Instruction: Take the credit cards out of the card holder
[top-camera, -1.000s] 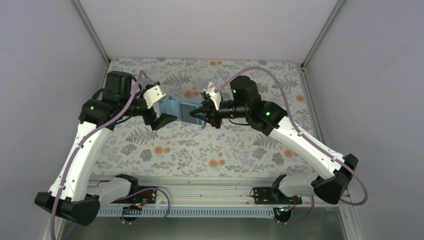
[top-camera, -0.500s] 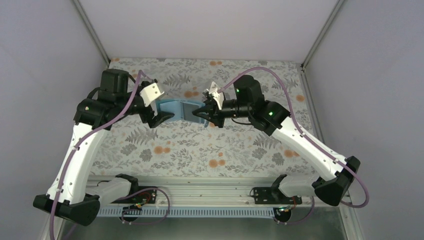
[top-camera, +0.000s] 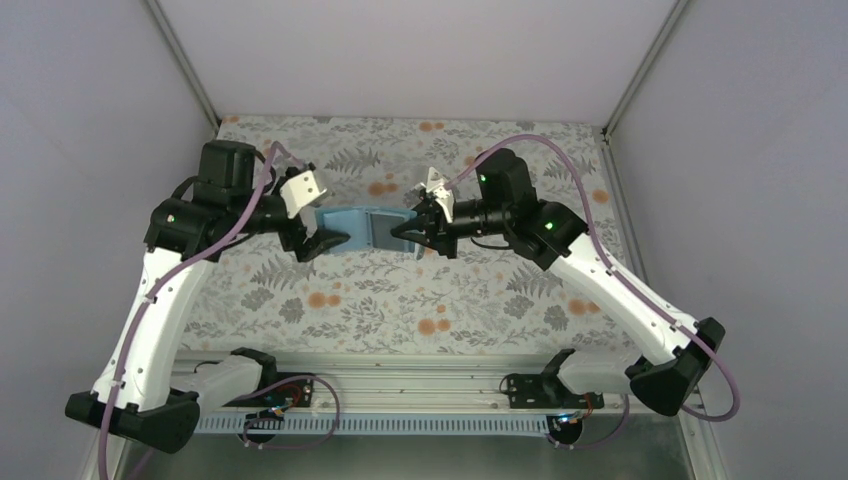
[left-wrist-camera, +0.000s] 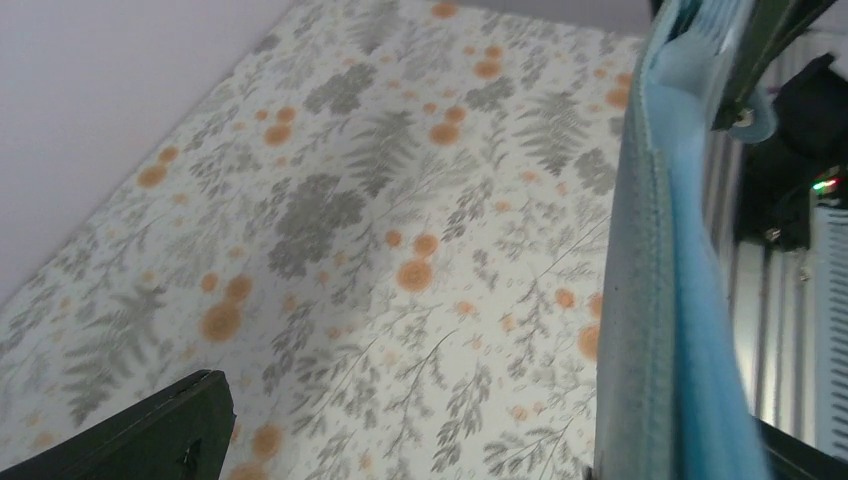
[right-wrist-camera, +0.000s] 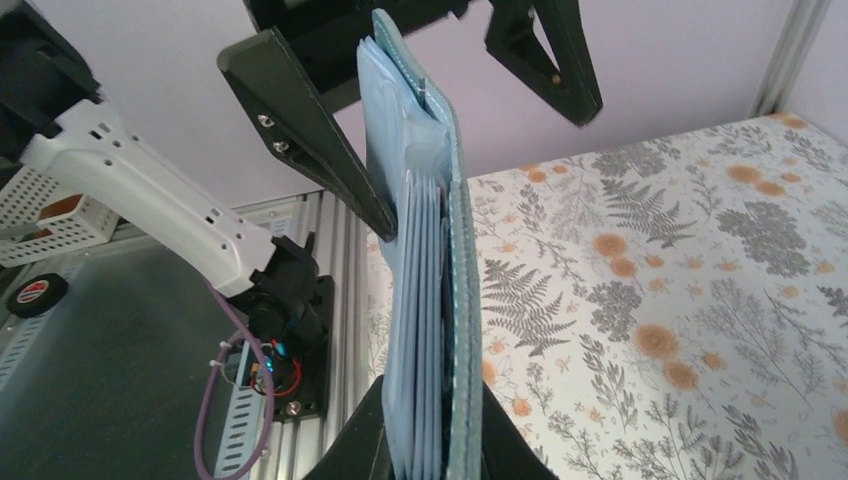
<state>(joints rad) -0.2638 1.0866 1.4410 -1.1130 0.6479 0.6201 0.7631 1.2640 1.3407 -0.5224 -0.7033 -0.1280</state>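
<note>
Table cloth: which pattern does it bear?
The white fabric cloth bears grey ferns and orange flowers; best in left wrist view.

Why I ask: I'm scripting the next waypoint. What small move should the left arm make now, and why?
Probably close the left end effector on the free end of the card holder. The left fingers stand open astride that end, while the right end effector clamps the other end, so a second grip could let the arms spread it.

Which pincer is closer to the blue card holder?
Right. The right pincer is clamped on one end of the card holder. The left pincer gapes open around the other end, one finger beside it, the other well clear.
</note>
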